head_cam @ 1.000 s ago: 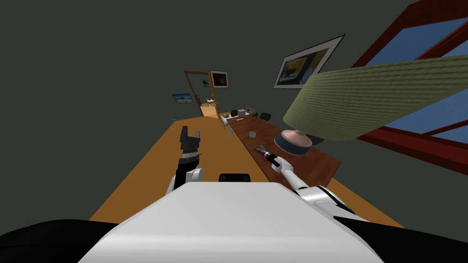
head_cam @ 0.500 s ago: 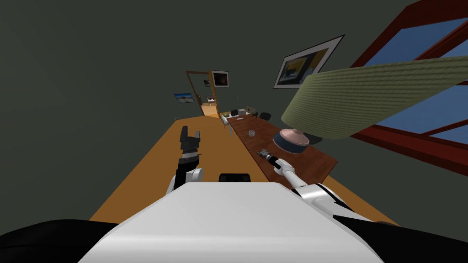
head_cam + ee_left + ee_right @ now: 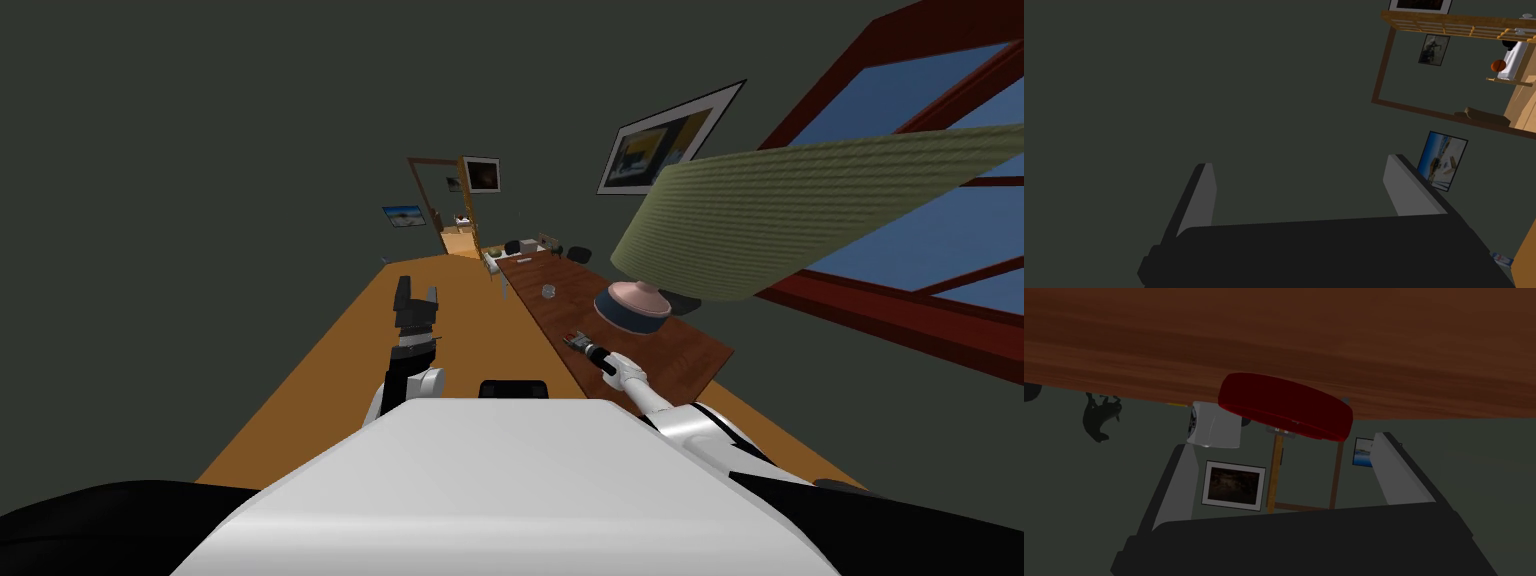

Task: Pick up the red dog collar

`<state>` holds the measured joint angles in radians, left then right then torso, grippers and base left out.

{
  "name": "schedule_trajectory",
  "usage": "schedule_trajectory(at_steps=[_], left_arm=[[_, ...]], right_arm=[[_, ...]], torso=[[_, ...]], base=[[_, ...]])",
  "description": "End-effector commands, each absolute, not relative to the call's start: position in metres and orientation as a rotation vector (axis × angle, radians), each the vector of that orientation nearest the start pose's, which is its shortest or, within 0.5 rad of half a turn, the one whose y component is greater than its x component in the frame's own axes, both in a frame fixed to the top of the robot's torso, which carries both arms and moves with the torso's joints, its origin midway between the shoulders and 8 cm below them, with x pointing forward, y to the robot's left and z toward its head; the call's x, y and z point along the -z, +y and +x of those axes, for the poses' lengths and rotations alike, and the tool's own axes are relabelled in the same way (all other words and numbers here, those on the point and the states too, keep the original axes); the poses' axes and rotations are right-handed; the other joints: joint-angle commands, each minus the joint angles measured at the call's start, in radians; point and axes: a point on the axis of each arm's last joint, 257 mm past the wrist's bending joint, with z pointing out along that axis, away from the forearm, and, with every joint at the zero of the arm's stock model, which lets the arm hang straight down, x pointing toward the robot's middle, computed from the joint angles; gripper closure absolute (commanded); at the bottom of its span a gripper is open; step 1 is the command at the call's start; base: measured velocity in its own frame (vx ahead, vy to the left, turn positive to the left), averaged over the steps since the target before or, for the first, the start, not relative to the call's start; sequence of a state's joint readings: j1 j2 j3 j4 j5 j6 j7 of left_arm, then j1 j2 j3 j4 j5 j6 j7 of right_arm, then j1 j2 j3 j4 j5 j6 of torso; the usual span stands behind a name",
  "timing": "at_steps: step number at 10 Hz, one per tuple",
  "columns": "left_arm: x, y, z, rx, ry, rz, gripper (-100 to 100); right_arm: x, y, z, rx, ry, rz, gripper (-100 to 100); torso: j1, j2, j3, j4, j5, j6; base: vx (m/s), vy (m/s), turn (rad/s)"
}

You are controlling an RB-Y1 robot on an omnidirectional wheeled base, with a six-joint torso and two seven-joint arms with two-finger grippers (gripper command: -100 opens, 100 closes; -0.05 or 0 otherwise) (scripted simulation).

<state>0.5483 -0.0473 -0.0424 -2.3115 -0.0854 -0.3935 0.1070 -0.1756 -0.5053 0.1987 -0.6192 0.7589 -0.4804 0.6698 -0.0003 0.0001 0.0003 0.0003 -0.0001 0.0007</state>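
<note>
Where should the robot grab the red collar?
Probably by the loop's two outer sides. The collar lies flat, a low oval near the table's edge, and the open right gripper faces it from that edge, fingers wider than the loop; come straight in.

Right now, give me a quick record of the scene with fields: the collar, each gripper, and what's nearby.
target: red collar, lying on the brown table
right gripper: open, collar just ahead of it, ungripped
left gripper: open, holding nothing
nearby: lamp on the same table
status: not yet grasped
</note>
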Motion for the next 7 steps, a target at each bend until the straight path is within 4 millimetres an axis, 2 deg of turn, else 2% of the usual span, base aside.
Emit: schedule_trajectory(at_steps=[1, 5, 6, 7], left_arm=[[-0.002, 0.269, 0.354, 1.339, 0.67, -0.786, 0], [-0.002, 0.269, 0.354, 1.338, 0.67, -0.786, 0], [-0.002, 0.269, 0.354, 1.338, 0.67, -0.786, 0], [-0.002, 0.27, 0.354, 1.338, 0.67, -0.786, 0]], right_arm=[[0.488, -0.366, 0.448, 0.0, 2.107, -0.494, -100], [0.493, -0.332, 0.465, 0.025, 2.106, -0.45, -100], [0.493, -0.333, 0.465, 0.03, 2.109, -0.448, -100], [0.494, -0.323, 0.469, 0.031, 2.109, -0.439, -100]], torso=[[0.0, 0.0, 0.0, 0.0, 0.0, 0.0], [-0.007, 0.003, 0.002, 0.001, -0.002, 0.0], [-0.009, 0.003, 0.002, 0.001, -0.002, 0.0], [-0.007, 0.001, 0.001, 0.0, -0.002, 0.0]], base=[[-0.01, -0.063, 0.063], [-0.051, -0.127, 0.114], [-0.026, -0.1, 0.027], [-0.009, -0.067, 0.056]])
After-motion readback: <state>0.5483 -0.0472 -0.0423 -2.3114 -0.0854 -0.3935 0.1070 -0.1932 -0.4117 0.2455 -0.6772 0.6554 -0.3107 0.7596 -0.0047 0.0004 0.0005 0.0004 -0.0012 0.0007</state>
